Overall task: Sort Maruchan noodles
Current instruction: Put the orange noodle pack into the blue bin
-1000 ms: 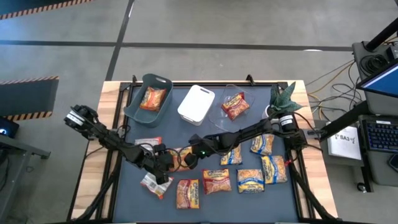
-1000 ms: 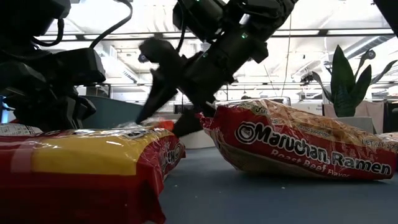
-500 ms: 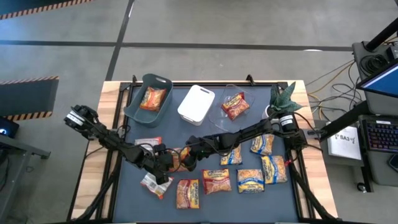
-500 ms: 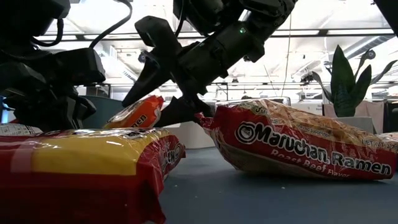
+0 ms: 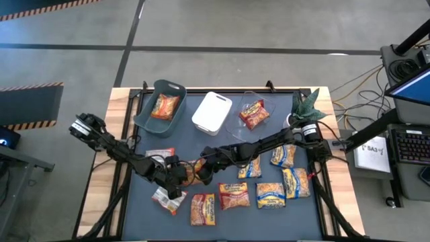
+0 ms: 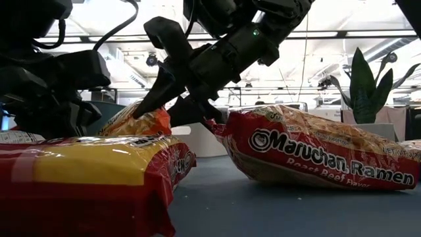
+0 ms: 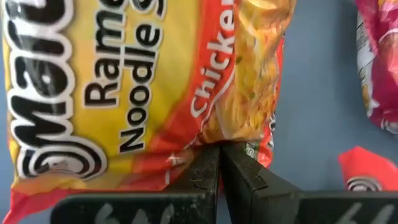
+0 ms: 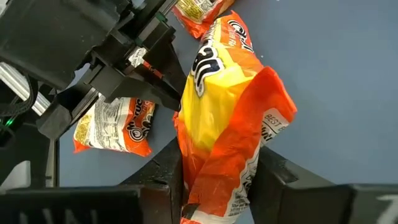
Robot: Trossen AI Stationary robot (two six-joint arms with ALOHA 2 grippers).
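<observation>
**Q:** Fingers first: what are they doing?

**A:** Left gripper (image 7: 219, 163) fingers are clenched on one end of an orange-and-yellow chicken packet (image 8: 217, 118). Right gripper (image 8: 214, 180) fingers straddle its other end, closing.

**Q:** Where does it lie?

**A:** Near the worktop's (image 5: 201, 141) middle, long axis running between both arms, raised at one end. Other packets (image 5: 269, 195) crowd the front edge. Beyond, along the back edge, stand a grey-green bin (image 5: 144, 114), white bin (image 5: 211, 113) and clear bin (image 5: 235, 121).
</observation>
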